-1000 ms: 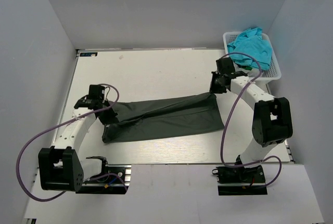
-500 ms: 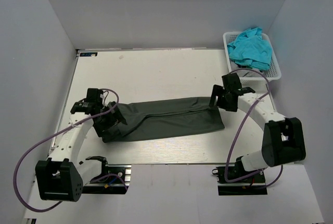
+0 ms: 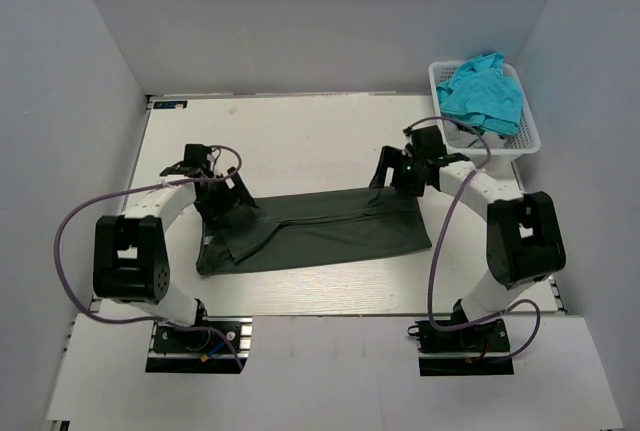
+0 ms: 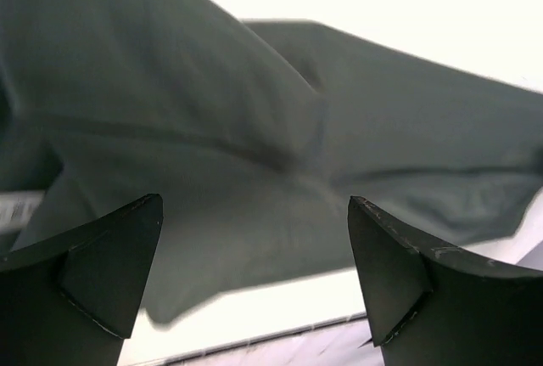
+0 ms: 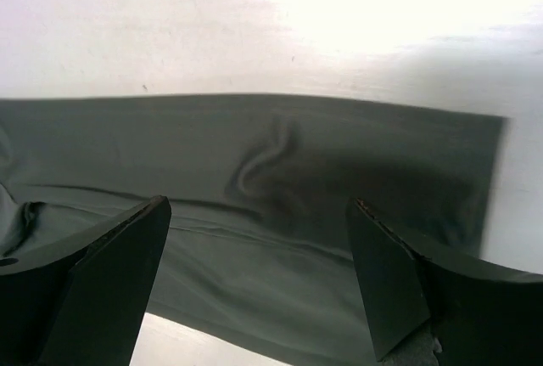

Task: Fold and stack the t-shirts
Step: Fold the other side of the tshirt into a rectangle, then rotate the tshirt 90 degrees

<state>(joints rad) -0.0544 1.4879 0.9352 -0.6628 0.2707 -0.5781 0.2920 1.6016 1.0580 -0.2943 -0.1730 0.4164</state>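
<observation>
Two pincers of mine, left [image 3: 228,201] and right [image 3: 388,177], hang open and empty over opposite ends of the charcoal tee [image 3: 320,233], folded long across mid-frame and, I judge, placed for another fold. The turquoise tee [image 3: 483,91] sits in the basket [image 3: 528,136], upper right.

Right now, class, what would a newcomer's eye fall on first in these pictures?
The dark grey t-shirt lies as a long narrow band across the middle of the table. The left arm and right arm reach to its two ends, jaws open above the cloth. At the far right corner, a turquoise t-shirt is heaped in a white basket.
</observation>
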